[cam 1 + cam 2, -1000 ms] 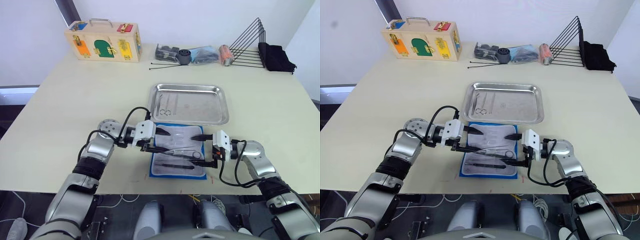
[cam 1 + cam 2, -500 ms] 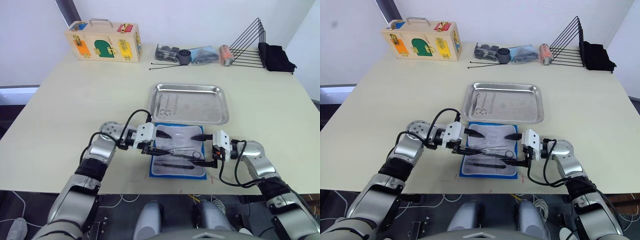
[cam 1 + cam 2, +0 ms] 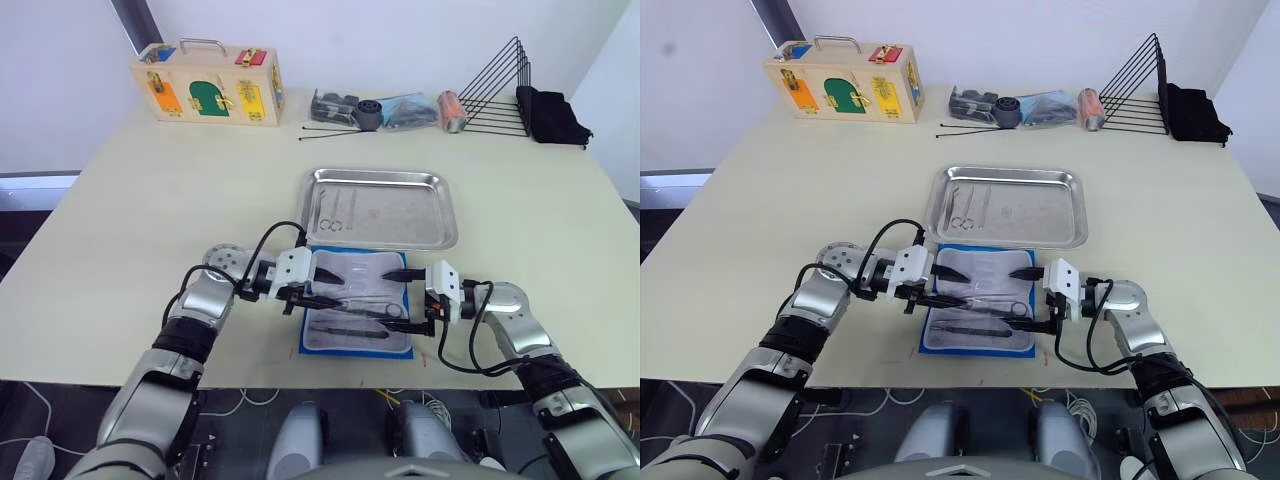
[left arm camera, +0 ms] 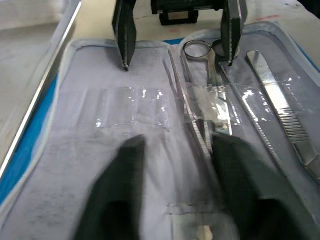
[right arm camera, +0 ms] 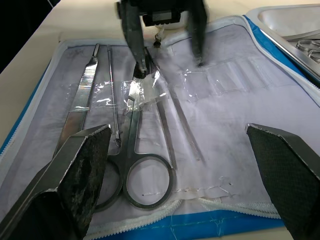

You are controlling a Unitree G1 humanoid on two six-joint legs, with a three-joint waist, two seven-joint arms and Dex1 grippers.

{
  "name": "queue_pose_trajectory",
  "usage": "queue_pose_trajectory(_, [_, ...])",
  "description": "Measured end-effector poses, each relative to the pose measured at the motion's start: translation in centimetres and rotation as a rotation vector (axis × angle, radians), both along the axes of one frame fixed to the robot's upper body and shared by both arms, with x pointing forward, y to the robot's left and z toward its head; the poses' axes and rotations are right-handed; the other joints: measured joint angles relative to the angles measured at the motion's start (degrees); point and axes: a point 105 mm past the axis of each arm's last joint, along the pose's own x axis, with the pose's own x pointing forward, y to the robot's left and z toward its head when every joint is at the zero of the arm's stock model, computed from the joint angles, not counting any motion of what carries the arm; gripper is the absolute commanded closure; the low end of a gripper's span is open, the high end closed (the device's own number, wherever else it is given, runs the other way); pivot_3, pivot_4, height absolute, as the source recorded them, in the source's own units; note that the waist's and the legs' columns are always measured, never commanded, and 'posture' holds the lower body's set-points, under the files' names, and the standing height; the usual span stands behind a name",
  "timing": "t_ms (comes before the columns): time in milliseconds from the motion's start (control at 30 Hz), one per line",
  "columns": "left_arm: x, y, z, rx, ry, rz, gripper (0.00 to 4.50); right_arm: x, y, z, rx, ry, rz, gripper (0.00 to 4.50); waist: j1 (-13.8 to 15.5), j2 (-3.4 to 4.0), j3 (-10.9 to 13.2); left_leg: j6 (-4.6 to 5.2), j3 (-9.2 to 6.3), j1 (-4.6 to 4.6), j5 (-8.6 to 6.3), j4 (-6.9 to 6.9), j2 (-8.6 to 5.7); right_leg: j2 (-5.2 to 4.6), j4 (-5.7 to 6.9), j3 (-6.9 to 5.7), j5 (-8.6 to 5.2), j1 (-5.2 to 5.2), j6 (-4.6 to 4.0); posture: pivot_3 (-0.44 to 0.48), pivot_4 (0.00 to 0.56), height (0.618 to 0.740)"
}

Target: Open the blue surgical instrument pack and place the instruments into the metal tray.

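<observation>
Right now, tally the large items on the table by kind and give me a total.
Metal tray: 1
Blue surgical instrument pack: 1
Wooden latch box: 1
Black wire rack: 1
Total: 4

I can make out the thin instruments (image 3: 336,208) lying in the metal tray (image 3: 440,225) from the head views, though they are small. In the left wrist view, that gripper's own fingers (image 4: 125,190) are blurred and partly cover the scissors (image 4: 207,107).
</observation>
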Motion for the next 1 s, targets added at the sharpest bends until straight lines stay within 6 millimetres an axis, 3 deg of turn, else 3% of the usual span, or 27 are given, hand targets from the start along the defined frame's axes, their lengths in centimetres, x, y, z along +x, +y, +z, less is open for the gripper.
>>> queue_pose_trajectory(33, [0.0, 0.0, 0.0, 0.001, 0.001, -0.001, 3.86, 0.0, 0.0, 0.0, 0.0, 0.0, 0.0, 0.0, 0.0, 0.0, 0.0, 0.0, 0.0, 0.0, 0.0, 0.0, 0.0, 0.0, 0.0, 0.0, 0.0, 0.0, 0.0, 0.0, 0.15, 0.74])
queue_pose_trajectory(67, [-0.1, 0.0, -0.2, 0.005, 0.012, 0.002, 4.46, 0.0, 0.0, 0.0, 0.001, 0.0, 0.0, 0.0, 0.0, 0.02, 0.0, 0.0, 0.01, 0.0, 0.0, 0.0, 0.0, 0.0, 0.0, 0.01, 0.0, 0.0, 0.0, 0.0, 0.15, 0.74])
queue_pose_trajectory(533, [-0.5, -0.2, -0.5, -0.004, 0.056, 0.026, 4.46, 0.0, 0.0, 0.0, 0.001, 0.0, 0.001, 0.0, 0.0, 0.03, 0.0, 0.0, -0.01, 0.0, 0.0, 0.0, 0.0, 0.0, 0.0, 0.0, 0.0, 0.0, 0.0, 0.0, 0.15, 0.74])
queue_pose_trajectory(1000, [-0.5, -0.1, 1.2, 0.097, 0.071, 0.017, 4.46, 0.0, 0.2, 0.0, 0.006, -0.001, 0.003, 0.0, -0.1, 0.03, 0.0, 0.0, -0.03, -0.02, 0.0, 0.0, 0.0, 0.01, 0.0, -0.01, 0.0, -0.01, -0.01, 0.0, 0.15, 0.74])
